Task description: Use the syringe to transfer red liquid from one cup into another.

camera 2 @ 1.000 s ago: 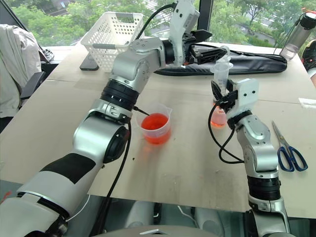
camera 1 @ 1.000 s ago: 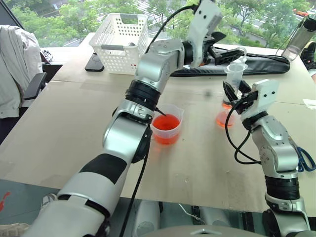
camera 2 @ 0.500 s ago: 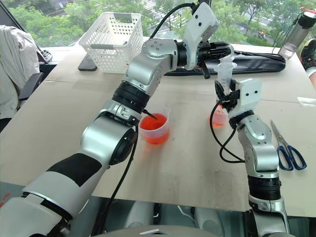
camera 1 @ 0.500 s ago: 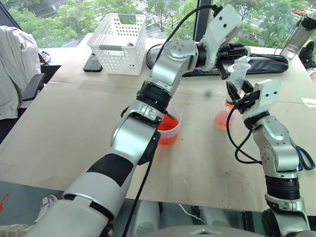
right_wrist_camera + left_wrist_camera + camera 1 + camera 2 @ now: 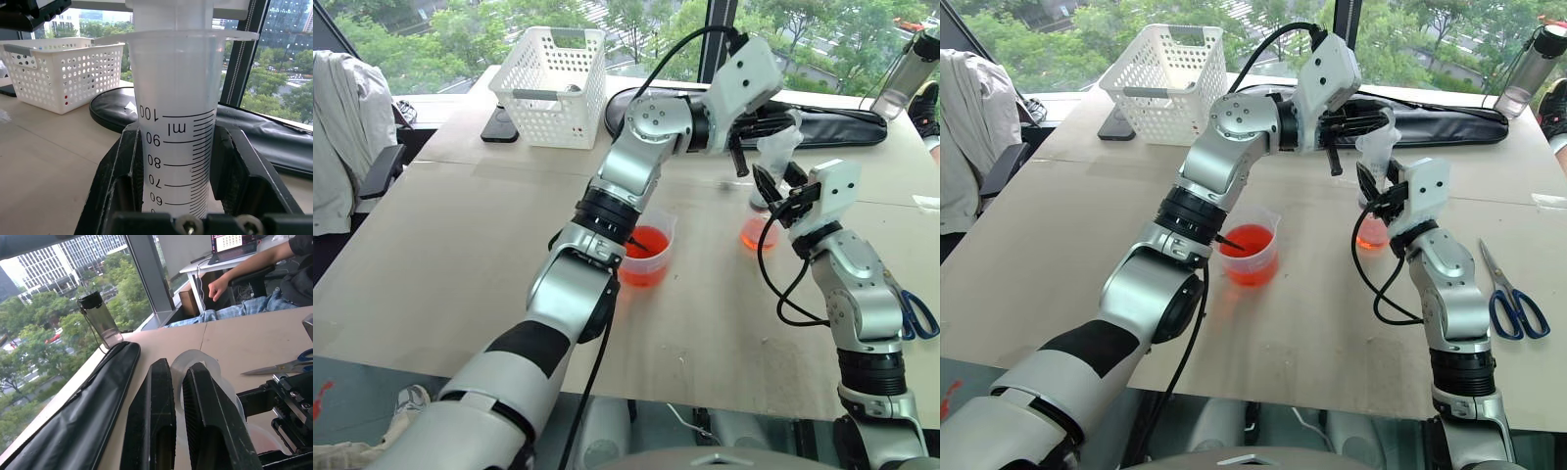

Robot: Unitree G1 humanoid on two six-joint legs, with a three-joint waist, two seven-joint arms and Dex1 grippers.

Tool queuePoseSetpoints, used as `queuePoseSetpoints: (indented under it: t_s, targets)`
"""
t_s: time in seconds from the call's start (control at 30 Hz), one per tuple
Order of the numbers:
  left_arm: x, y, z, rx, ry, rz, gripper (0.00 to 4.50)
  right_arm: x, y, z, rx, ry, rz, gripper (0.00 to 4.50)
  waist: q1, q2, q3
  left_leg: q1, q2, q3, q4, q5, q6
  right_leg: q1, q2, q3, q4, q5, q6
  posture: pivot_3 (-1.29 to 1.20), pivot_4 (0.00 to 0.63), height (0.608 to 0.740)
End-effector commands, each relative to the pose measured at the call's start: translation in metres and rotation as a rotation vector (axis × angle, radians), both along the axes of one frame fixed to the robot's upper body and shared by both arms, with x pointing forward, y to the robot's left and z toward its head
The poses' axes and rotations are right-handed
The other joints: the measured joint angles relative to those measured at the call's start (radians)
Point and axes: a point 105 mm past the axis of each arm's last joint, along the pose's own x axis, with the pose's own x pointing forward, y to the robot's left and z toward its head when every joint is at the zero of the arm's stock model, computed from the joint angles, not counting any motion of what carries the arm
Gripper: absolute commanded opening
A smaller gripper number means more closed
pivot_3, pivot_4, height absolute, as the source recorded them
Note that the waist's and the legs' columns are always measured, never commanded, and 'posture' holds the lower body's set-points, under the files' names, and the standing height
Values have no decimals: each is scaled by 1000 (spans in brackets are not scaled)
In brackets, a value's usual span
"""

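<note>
On a broad tan surface (image 5: pixel 450 245) by the windows, two robot arms meet above the smaller cup (image 5: pixel 757 233), which holds a shallow pool of red liquid (image 5: pixel 754 238). The right gripper (image 5: pixel 771 188) is clamped on the barrel of the syringe (image 5: pixel 176 142), holding it upright over that cup, its printed scale facing the right wrist camera. The left gripper (image 5: pixel 1356 119) reaches across level from the robot's left, its fingers (image 5: pixel 205 421) closed on the syringe's white plunger top. Nearer the middle of the surface stands the larger handled measuring cup (image 5: pixel 646 257), partly filled with the same red liquid. A white basket (image 5: pixel 553 83) and a long black bag (image 5: pixel 842 125) lie behind; blue-handled scissors (image 5: pixel 1513 304) rest beside the right arm.
</note>
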Motion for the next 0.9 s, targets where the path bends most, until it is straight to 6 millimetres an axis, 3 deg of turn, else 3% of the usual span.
queuePoseSetpoints:
  t_s: [0.03,0.43,0.63,0.87,0.9]
  targets:
    - [-24,-26,-26,110,40,-135,0,-7,-9,40,8,-154,-32,1363,0,0,0,0,0,0,0,0,0,0,0,0,0,0,0,0,150,724]
    - [-31,-32,-24,88,67,-162,0,-12,-16,43,-28,-164,-54,1363,0,0,0,0,0,0,0,0,0,0,0,0,0,0,0,0,150,724]
    - [-33,-31,3,-78,237,-185,0,-18,-20,39,-61,-136,-63,1363,0,0,0,0,0,0,1,0,0,0,0,0,0,0,0,0,150,724]
    - [-22,-17,26,-190,329,-170,0,-20,-27,38,-64,-119,-83,1362,-1,0,0,1,0,0,1,0,0,1,0,0,1,0,0,0,150,724]
    - [-22,-14,28,-203,340,-176,392,-20,-28,39,-58,-120,-86,1362,-2,0,0,1,0,0,1,0,0,1,0,0,1,0,0,0,150,724]
